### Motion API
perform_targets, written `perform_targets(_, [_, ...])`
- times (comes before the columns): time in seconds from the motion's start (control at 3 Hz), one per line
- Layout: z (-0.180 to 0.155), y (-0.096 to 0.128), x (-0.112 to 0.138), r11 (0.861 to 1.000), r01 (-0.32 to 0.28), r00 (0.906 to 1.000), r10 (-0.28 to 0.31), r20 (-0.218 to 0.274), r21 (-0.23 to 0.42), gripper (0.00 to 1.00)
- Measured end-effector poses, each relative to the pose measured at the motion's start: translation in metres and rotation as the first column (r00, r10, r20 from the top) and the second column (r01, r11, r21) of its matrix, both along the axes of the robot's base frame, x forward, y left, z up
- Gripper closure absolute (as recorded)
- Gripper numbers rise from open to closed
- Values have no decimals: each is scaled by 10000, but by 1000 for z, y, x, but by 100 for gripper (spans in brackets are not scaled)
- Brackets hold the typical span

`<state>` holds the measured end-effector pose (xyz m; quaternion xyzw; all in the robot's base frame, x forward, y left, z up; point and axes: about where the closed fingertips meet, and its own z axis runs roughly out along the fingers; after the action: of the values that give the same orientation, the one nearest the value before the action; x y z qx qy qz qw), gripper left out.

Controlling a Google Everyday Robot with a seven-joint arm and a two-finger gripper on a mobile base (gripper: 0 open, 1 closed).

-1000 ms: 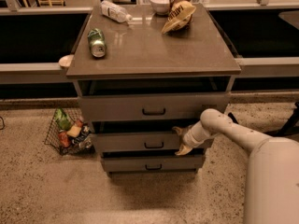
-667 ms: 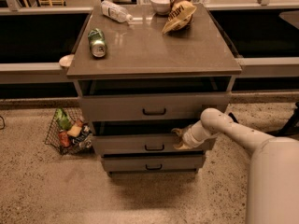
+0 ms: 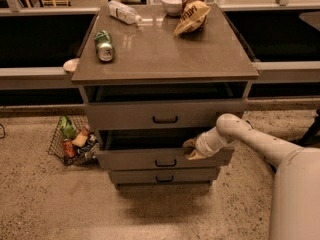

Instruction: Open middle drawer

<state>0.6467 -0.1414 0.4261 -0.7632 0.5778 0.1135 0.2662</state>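
At centre right of the frame, my gripper (image 3: 192,149) sits against the top edge of the middle drawer (image 3: 150,160), right of its black bar handle (image 3: 165,162). Whether it is spread or pinching that edge I cannot tell. The drawer lies just below frame centre, between the taller top drawer (image 3: 125,116) and the narrow bottom drawer (image 3: 135,176). It stands a little proud, with a dark gap showing above its front. I judge the opening pull to be partly done. The next move calls for a straight draw toward the bottom of the frame, kept level so the contact does not slip off. On the table (image 3: 165,59), a green can (image 3: 104,45), a clear bottle (image 3: 125,12) and a yellow snack bag (image 3: 192,14) carry printing, but I can read none of it.
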Motion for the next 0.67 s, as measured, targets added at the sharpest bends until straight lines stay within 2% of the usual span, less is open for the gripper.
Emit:
perform_targets(0.33, [0,0,0,10000,-1,10000,1,1,0,82])
perform_targets(0.67, [0,0,0,10000,-2,10000,2,0,0,58])
